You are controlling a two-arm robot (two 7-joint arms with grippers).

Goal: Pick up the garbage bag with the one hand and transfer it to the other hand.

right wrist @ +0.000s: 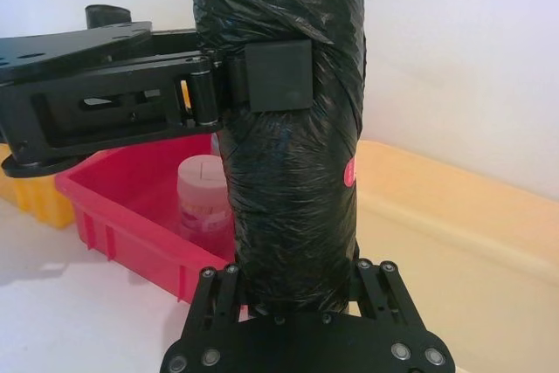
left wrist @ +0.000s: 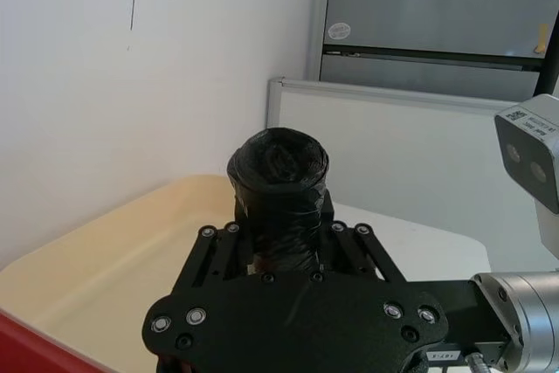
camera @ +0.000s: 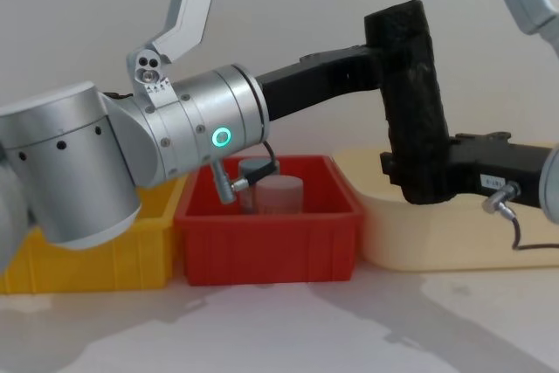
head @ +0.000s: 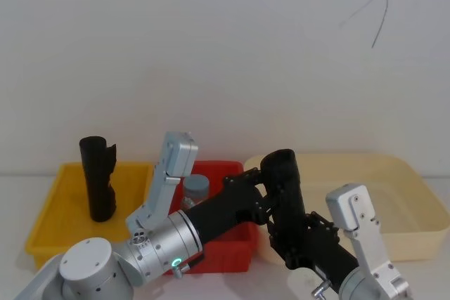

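Holds garbage bag (camera: 415, 102) upright mid-air, right of red bin (camera: 262, 251), over cream tray (camera: 410, 242) edge. Pinched high by left tool (camera: 395, 51), low by right tool (camera: 417, 172). Risks tilting or dropping into tray if released by left tool before low grip on crinkly plastic proves firm.

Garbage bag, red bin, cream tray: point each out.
garbage bag (camera: 412, 102), chest view, middle of the black roll.
red bin (camera: 266, 251), chest view, front wall.
cream tray (camera: 402, 238), chest view, front wall.
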